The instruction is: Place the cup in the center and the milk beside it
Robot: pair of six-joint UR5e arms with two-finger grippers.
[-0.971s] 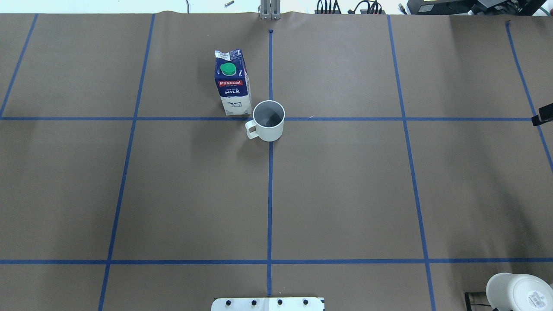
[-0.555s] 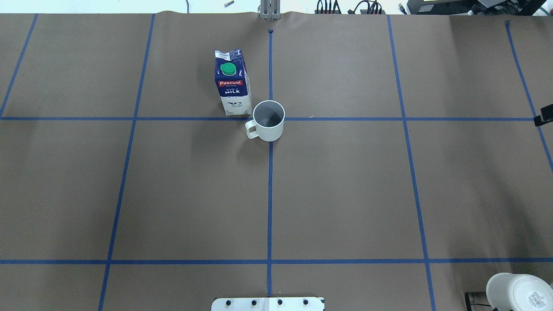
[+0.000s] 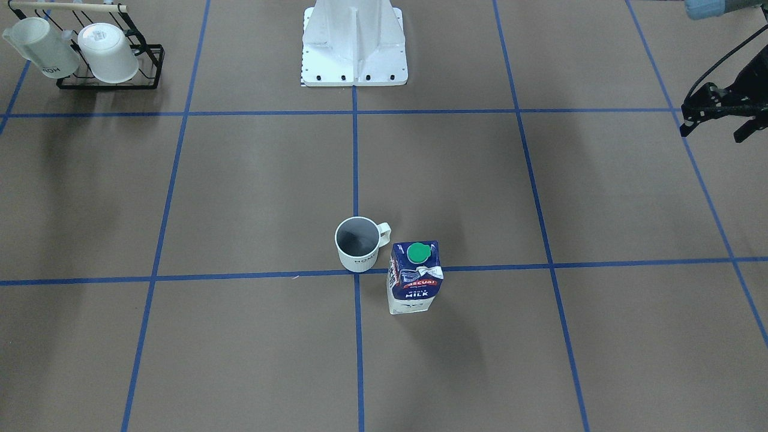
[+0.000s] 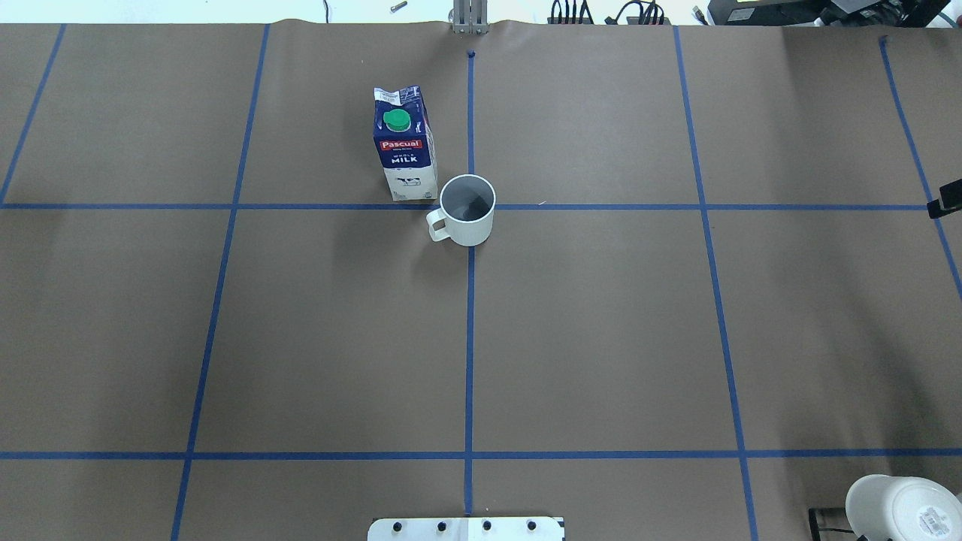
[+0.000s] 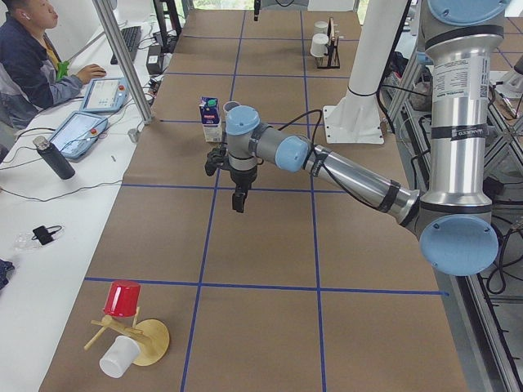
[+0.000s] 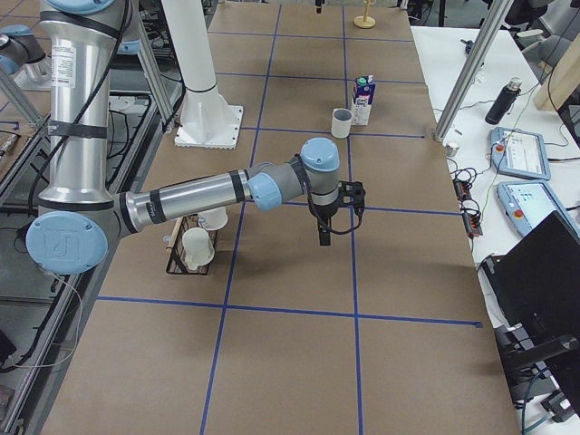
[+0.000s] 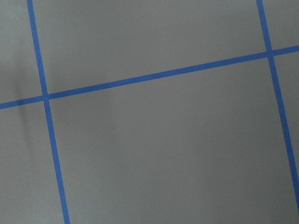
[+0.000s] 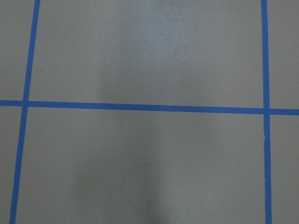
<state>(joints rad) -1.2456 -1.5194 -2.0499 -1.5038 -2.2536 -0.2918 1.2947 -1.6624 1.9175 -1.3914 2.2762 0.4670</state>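
The cup (image 4: 467, 210), a white mug with a dark grey inside, stands upright on the centre tape crossing, its handle toward the milk. It also shows in the front view (image 3: 357, 243). The milk (image 4: 404, 143), a blue-and-white carton with a green cap, stands upright close beside it (image 3: 414, 279), apart from it. My left gripper (image 3: 744, 132) hangs far off to the side above the paper (image 5: 238, 202). My right gripper (image 4: 947, 199) shows only at the overhead view's right edge (image 6: 323, 234). Neither holds anything. Both are open.
A black wire rack (image 3: 150, 66) with two white mugs stands at the near right corner (image 4: 823, 518). The white robot base (image 3: 354, 48) is at the near edge. A wooden stand (image 5: 151, 343) with a red cup and a white cup is at the left end. An operator (image 5: 24, 49) sits beyond the far edge.
The dark tip of my right gripper has stayed at the overhead view's right edge. The cup and the milk have not moved.
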